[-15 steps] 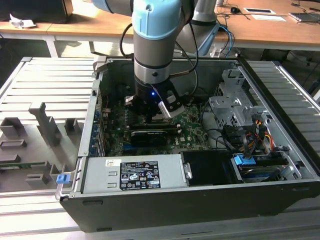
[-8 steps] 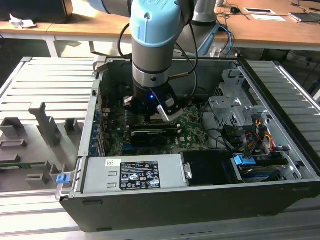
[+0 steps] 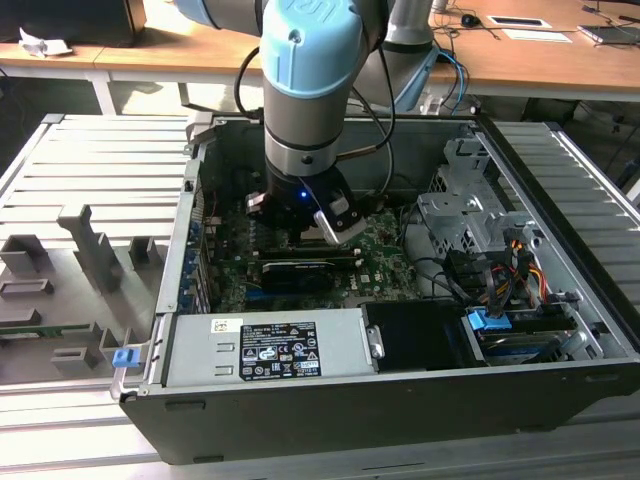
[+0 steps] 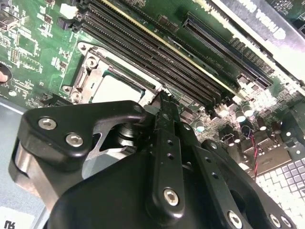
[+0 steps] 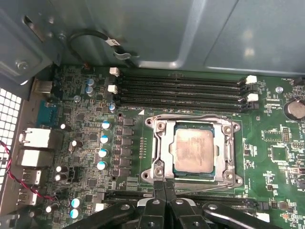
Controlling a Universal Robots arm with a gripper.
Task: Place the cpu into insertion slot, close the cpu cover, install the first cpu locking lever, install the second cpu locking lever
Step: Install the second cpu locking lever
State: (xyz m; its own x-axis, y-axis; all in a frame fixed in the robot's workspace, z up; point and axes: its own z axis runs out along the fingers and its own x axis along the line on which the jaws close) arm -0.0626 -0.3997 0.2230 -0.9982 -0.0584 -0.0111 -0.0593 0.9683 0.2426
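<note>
Inside the open black PC case (image 3: 400, 420), over the green motherboard (image 5: 267, 157), we see the black gripper (image 5: 164, 187) w/ fingers pressed together, holding nothing. The silvery-grey square cpu (image 5: 193, 149) sits in the metal-framed black insertion slot (image 5: 162, 148), just beside the fingertips; thin silvery cpu cover (image 5: 228, 157) lies down around it.

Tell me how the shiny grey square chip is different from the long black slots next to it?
The silvery grey square cpu is compact and filled in, lying flat in its metal-framed socket. The long black memory slots are thin, stretched-out strips, and all but one stand empty with white clips at their ends. The cpu is one piece; the slots run as several parallel rows. Both sit on the green motherboard.
</note>
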